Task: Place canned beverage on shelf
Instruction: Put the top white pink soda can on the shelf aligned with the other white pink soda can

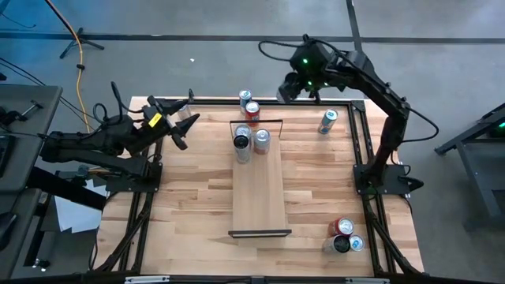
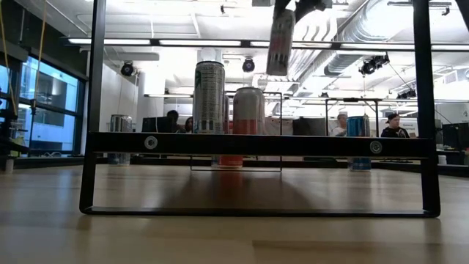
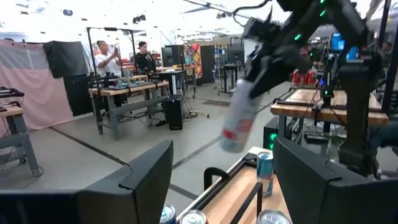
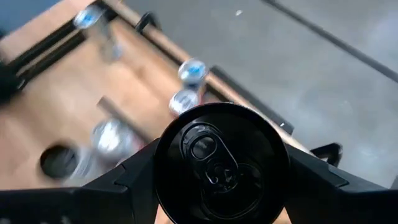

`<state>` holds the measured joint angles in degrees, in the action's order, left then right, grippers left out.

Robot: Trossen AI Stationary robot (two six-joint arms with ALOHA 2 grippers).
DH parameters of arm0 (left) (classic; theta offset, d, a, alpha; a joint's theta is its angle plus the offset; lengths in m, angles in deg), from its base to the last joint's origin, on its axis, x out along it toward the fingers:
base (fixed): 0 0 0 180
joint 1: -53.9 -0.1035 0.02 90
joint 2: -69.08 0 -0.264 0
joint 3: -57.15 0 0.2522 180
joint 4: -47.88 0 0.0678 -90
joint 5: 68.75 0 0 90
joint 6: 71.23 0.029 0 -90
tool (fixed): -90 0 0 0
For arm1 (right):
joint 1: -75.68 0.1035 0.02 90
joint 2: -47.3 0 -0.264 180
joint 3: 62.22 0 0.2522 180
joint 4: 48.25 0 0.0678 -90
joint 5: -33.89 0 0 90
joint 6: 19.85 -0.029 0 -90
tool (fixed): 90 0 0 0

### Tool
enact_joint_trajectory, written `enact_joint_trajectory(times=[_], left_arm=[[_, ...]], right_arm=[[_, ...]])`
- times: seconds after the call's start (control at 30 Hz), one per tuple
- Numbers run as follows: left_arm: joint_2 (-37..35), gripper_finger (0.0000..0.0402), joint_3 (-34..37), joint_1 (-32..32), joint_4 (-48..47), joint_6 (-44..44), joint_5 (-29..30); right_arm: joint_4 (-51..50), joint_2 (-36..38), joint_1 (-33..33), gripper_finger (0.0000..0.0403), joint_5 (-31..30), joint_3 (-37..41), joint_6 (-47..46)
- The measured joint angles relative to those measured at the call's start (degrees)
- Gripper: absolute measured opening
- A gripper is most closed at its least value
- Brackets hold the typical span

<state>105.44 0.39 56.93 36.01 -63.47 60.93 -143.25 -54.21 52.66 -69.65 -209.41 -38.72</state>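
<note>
Can (image 4: pixel 222 163) between right hand's (image 4: pixel 222 186) fingers.

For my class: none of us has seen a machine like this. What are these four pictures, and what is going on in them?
This is a robot with two dark arms at a wooden table; each arm ends in a two-fingered claw. One picture looks straight down from above, one looks level across the tabletop, and two come from small cameras on the arms' wrists.

A long pale shelf lies on the table with three cans standing at its far end. More cans stand behind it, one blue can to the right, and three at the near right corner.

The right claw holds a can in the air above the far edge of the table; you look down on its lid. The left claw is open and empty, over the table's far left corner.
</note>
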Motion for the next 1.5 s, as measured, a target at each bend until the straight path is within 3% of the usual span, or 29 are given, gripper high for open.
enact_joint_trajectory(times=[0.27,0.47,0.73,1.03,1.27,1.5], left_arm=[[0.0,0.0234,0.0,0.0,-2.3,0.0,0.0],[0.0,0.0234,0.0,0.0,-2.1,-0.7,0.0],[0.0,0.0232,0.0,0.0,-2.1,-5.3,0.0],[0.9,0.0233,0.0,0.0,-2.1,-5.6,-0.1],[2.1,0.0234,0.0,0.0,-2.1,-5.6,-0.1],[2.3,0.0234,0.0,0.0,-2.1,-5.6,-0.1]], right_arm=[[-9.2,4.1,10.7,0.0244,0.1,0.1,-2.2],[-8.9,5.6,19.8,0.0244,-2.7,0.2,-8.8],[-4.5,5.6,27.5,0.0244,-1.4,9.8,-15.6],[6.6,5.6,29.0,0.0244,6.1,20.1,-16.2],[7.2,5.6,28.1,0.0244,7.0,22.6,-17.4],[6.3,4.9,27.5,0.0244,1.5,22.6,-36.1]])
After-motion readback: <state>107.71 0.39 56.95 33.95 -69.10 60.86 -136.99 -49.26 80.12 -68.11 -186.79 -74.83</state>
